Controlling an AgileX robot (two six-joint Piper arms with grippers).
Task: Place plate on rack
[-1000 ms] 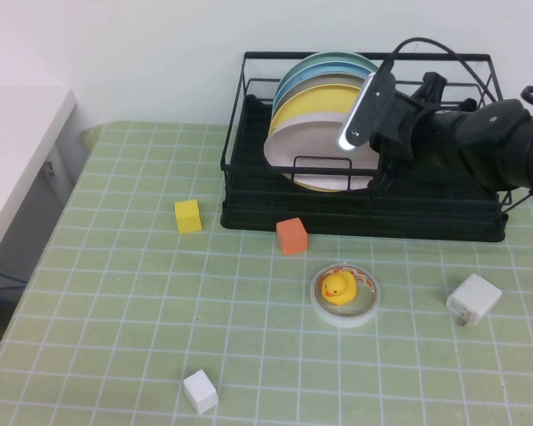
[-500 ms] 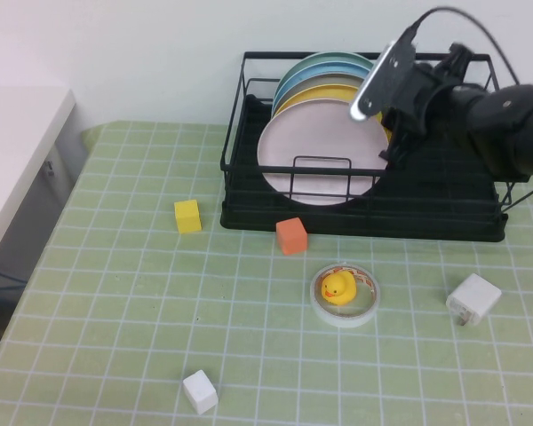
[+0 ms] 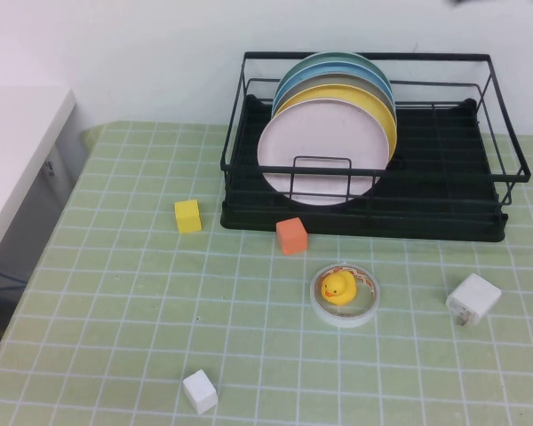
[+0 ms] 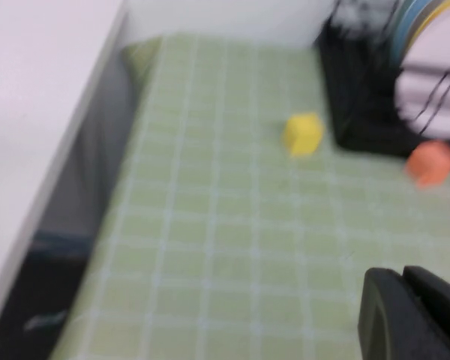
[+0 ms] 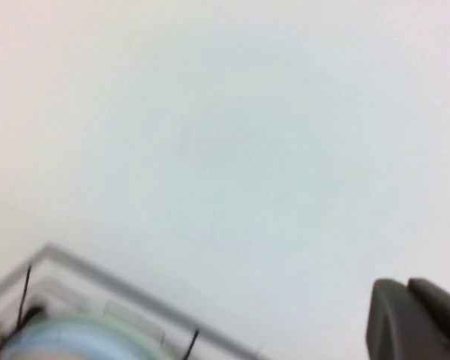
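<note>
The pale pink plate point(image 3: 318, 151) stands upright in the black wire rack point(image 3: 444, 217), at the front of a row of yellow, grey and blue plates and behind the small front loop. Only the blurred tips of my right gripper show in the high view, at the top right edge. In the left wrist view my left gripper point(image 4: 405, 281) is shut and empty above the green mat, well away from the rack point(image 4: 352, 90) and the pink plate point(image 4: 427, 97). In the right wrist view my right gripper point(image 5: 409, 289) is shut and empty, raised facing the white wall, above the rack's top rail point(image 5: 97, 274).
On the green checked mat lie a yellow block point(image 3: 187, 216), an orange block point(image 3: 291, 236) just in front of the rack, a tape roll point(image 3: 368, 306) holding a yellow duck point(image 3: 339, 287), a white charger point(image 3: 473, 299) and a white cube point(image 3: 200, 391). A white table point(image 3: 18, 142) stands at the left.
My right arm let go of the pink plate, which settled upright in the rack, then rose and almost left the high view. The plate and rack stay still.
</note>
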